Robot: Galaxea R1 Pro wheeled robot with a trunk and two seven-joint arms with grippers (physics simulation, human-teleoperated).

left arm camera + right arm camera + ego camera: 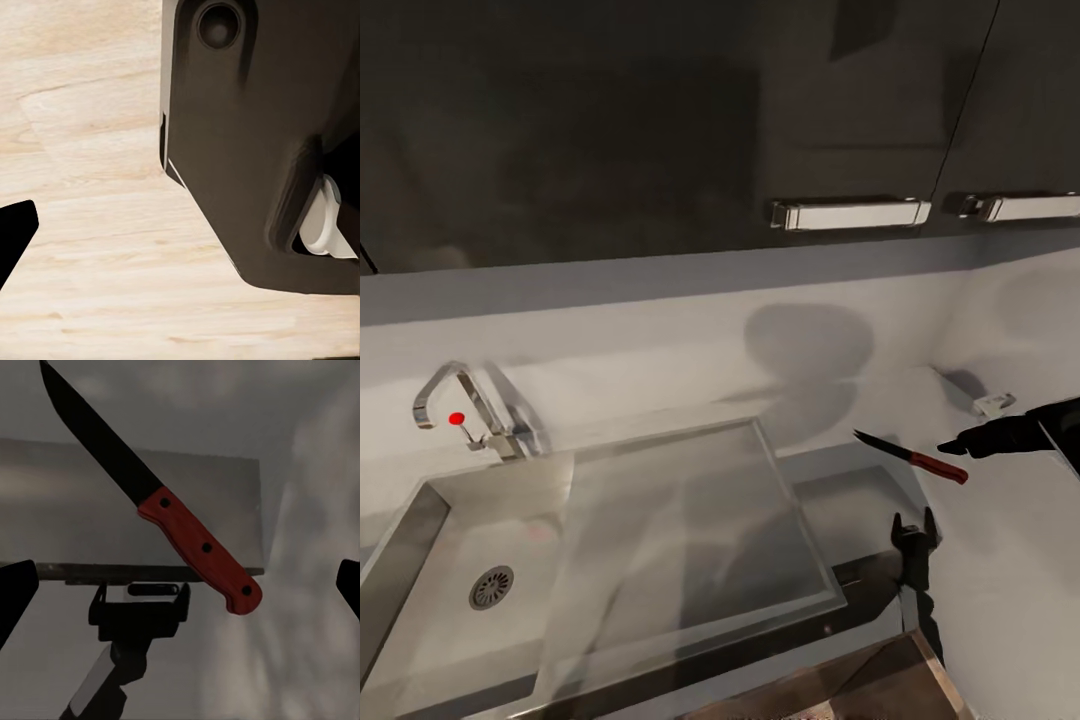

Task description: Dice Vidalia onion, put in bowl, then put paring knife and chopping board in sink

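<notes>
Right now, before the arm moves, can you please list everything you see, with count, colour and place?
upper cabinets: two doors, glossy black, above the wall
cabinet handles: two, chrome, on the doors' lower edge
sink: one, steel, left, round drain inside
drainboard: one, steel, right of the basin
faucet: one, chrome, red knob, behind the basin
countertop: one, pale grey, right of the sink
paring knife: one, dark blade, red handle, over the countertop
small object: one, white, by the wall; unclear
brown slab: one, bottom edge, perhaps the chopping board
forked piece: one, black, below the knife; unclear
floor: pale wood
right claw: black, open, by the knife handle
</notes>
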